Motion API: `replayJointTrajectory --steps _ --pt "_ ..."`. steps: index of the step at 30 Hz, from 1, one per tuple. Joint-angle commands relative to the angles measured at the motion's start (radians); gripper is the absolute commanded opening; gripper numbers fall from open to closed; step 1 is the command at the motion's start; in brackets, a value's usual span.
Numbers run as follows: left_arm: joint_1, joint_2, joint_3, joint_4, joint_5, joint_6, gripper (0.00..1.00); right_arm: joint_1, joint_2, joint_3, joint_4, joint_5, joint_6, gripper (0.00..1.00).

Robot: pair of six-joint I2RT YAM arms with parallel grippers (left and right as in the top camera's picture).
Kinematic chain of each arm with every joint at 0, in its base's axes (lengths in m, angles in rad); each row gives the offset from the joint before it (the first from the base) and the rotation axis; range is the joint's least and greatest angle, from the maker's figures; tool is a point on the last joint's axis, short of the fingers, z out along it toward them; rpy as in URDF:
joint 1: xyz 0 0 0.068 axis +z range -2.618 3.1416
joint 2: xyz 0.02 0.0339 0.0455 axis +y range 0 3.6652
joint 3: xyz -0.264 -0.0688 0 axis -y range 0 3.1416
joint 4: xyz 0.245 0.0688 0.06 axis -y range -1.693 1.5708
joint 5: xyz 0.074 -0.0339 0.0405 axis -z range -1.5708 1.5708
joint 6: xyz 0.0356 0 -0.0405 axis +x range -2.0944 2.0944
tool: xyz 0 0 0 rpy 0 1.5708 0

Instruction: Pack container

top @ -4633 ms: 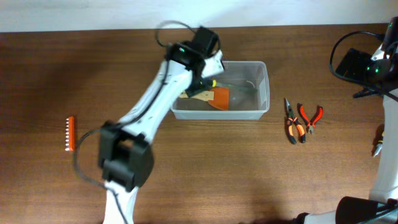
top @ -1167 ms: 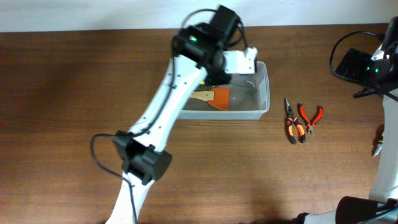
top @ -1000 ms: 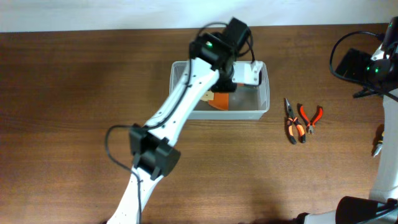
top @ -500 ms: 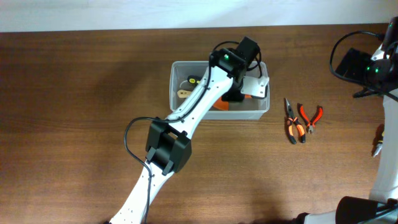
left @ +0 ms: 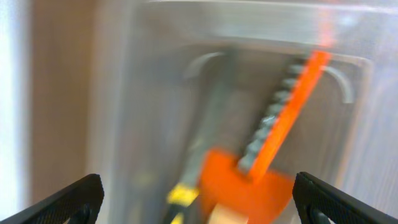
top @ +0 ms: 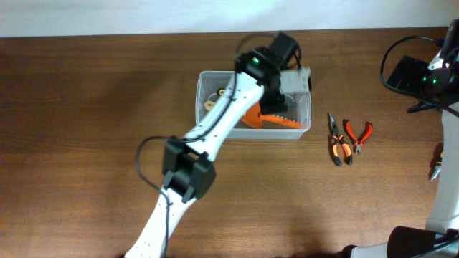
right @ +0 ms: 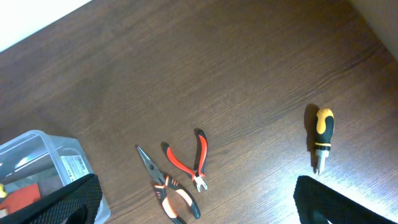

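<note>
The clear plastic container point(top: 199, 107) stands at the table's middle back. It also shows in the left wrist view point(left: 124, 93) and the right wrist view point(right: 43, 149). My left gripper point(top: 288, 89) hovers over its right half, open and empty point(left: 199, 202). An orange bit holder strip point(top: 278, 120) lies loose inside, slanted point(left: 283, 118). Under it lie an orange scraper with a wooden handle point(left: 239, 186) and a black and yellow tool point(top: 215, 93). My right gripper point(right: 199, 208) is open and empty, high above the table's right side.
Long-nose pliers with orange and black handles point(top: 336, 143) point(right: 168, 190) and red cutters point(top: 358, 135) point(right: 189, 163) lie right of the container. A yellow and black screwdriver point(right: 322, 140) lies further right. The right arm base and cables point(top: 423, 75) are at the far right.
My left arm carried the orange bit holder from the table's left to over the container. It has let go, and the strip now lies inside. The right arm has not moved.
</note>
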Motion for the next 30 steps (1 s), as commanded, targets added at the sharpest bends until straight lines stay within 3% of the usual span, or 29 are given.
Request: replayJointTrajectory --steps 1,7,12,16,20,27,30 --pt "0.060 -0.227 0.014 -0.005 -0.178 -0.208 0.99 -0.004 0.003 0.002 0.003 0.016 0.012 0.99" --pt "0.216 -0.410 0.014 -0.145 -0.258 -0.444 0.99 -0.004 0.003 0.002 0.003 0.012 0.012 0.99" --pt "0.419 -0.446 0.014 -0.354 -0.257 -0.645 0.99 -0.003 0.003 0.002 0.058 0.008 0.012 0.99" --pt "0.588 -0.420 0.011 -0.485 -0.241 -0.657 0.99 -0.003 0.005 -0.002 0.058 -0.048 0.002 0.99" --pt "0.716 -0.394 0.011 -0.503 -0.177 -0.657 0.99 0.007 0.019 -0.062 0.025 -0.108 -0.116 1.00" --pt "0.837 -0.388 0.011 -0.477 -0.114 -0.657 0.99 0.069 0.122 -0.225 -0.044 -0.177 -0.332 0.91" --pt "0.855 -0.388 0.011 -0.457 -0.115 -0.657 0.99 0.116 0.170 -0.275 -0.053 -0.205 -0.338 0.78"
